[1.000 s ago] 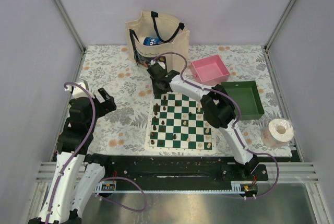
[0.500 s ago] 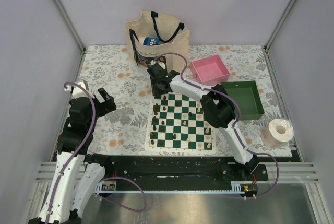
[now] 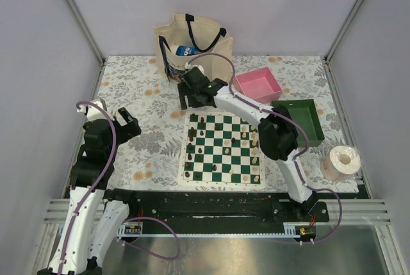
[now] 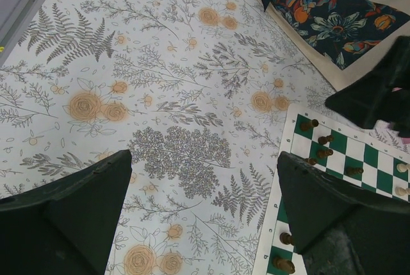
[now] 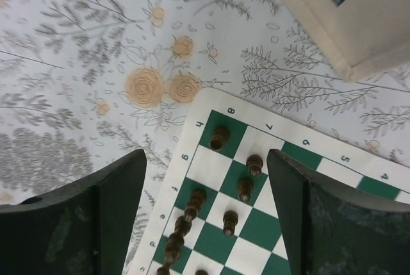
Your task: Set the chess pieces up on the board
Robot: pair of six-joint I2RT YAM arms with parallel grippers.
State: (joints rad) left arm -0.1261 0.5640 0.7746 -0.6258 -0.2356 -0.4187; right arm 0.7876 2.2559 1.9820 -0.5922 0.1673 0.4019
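Board [image 3: 218, 182]: centre frame, chess pieces [image 5: 220, 138] scattered across it | right gripper [image 3: 190, 97]: jaws apart, empty, above board's upper-left corner | left gripper [image 3: 130, 123]: spread, empty, frame left | step: likely between placements | next: pick a misplaced piece.

You see chess pieces [image 5: 220, 137] on the board [image 3: 225, 153], bag [image 3: 192, 50] at its 11 o'clock, trays [image 3: 258, 85] at 1 and 2, roll [image 3: 341, 161] at 3.

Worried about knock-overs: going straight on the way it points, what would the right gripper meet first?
Probably the dark piece on the board's h8 corner, framed between the right gripper's open fingers; depth is unclear, so possibly the board itself.
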